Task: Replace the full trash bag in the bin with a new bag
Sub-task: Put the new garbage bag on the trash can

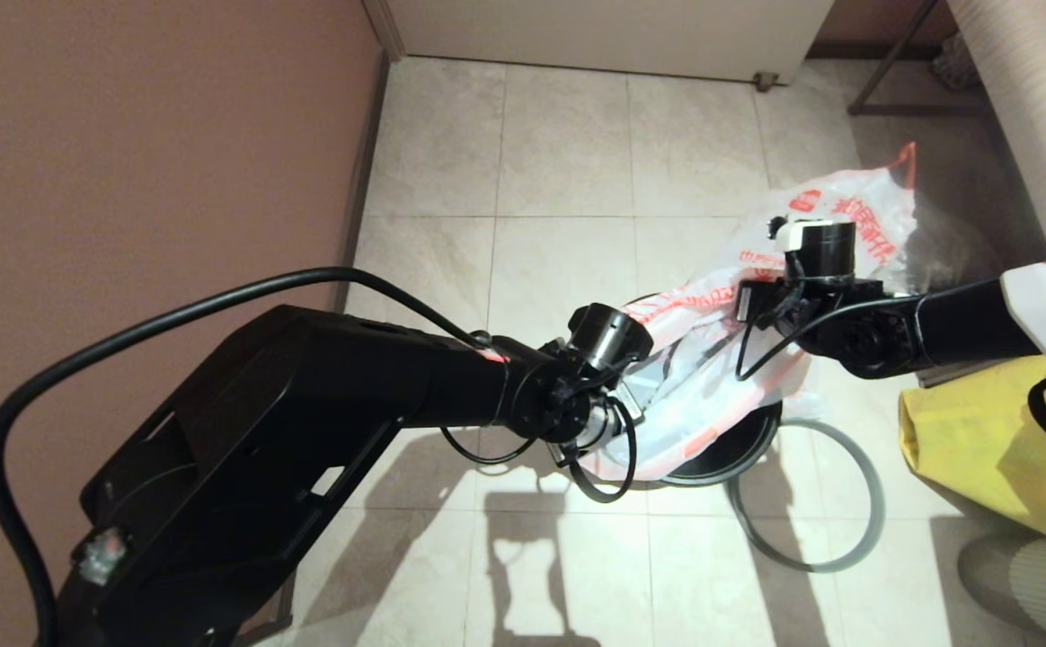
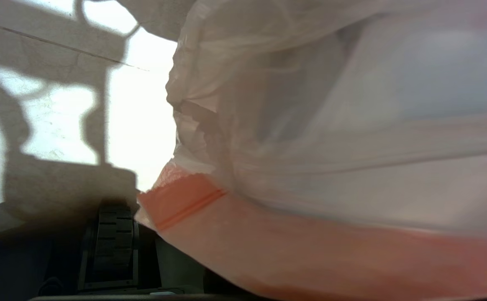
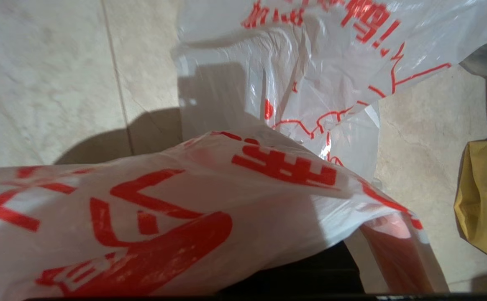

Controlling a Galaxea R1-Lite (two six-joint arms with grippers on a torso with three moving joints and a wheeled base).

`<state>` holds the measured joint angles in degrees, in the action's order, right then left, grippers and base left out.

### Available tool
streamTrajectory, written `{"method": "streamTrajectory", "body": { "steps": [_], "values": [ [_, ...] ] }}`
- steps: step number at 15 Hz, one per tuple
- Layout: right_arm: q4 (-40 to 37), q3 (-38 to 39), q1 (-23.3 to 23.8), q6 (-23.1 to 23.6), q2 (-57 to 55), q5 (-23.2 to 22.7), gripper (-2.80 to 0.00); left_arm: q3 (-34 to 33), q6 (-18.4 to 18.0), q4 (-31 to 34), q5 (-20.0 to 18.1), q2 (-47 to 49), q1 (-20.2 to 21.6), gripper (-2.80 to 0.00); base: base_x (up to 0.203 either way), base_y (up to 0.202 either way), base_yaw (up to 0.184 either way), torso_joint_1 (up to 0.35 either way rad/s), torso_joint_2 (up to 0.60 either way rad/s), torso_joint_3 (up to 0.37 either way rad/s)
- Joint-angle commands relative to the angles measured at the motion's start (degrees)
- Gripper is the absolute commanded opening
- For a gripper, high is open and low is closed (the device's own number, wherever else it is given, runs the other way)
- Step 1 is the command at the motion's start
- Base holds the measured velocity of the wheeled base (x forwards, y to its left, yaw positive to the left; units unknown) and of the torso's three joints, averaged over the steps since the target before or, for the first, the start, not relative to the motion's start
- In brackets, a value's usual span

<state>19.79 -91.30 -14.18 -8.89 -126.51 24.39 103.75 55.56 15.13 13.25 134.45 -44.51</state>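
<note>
Thin white red-printed new bag [image 1: 712, 359] drapes the bin [image 1: 739, 449], pinched by both hands.

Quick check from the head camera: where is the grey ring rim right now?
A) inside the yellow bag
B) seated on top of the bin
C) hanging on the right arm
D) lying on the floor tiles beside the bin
D: the grey ring rim lies flat on the floor tiles next to the bin, on the yellow bag's side, not seated on the bin.
</note>
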Motion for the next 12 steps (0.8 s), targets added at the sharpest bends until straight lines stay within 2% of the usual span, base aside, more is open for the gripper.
{"method": "streamTrajectory", "body": {
  "steps": [1, 6, 10, 12],
  "values": [
    [-2.13, -2.77, 0.82, 0.37, -4.01, 0.1, -2.8, 0.03, 0.33, 0.08, 0.11, 0.02, 0.03, -2.8, 0.0, 0.0, 0.0, 0.0, 0.0, 0.0],
    [-10.35, -3.95, 2.55, 0.23, -2.93, -4.82, -2.8, -0.22, 0.33, 0.08, 0.02, 0.11, -0.14, -2.8, 0.0, 0.0, 0.0, 0.0, 0.0, 0.0],
    [-19.45, -4.02, 3.65, -2.73, 2.25, -12.18, -2.8, -2.15, -0.06, 0.07, -3.75, -1.06, -1.16, -2.8, 0.0, 0.0, 0.0, 0.0, 0.0, 0.0],
    [-21.94, -3.41, 4.55, -4.85, 5.0, -13.62, -2.8, -5.23, -1.76, 0.12, -4.39, -1.77, -1.72, -2.8, 0.0, 0.0, 0.0, 0.0, 0.0, 0.0]
  ]
}}
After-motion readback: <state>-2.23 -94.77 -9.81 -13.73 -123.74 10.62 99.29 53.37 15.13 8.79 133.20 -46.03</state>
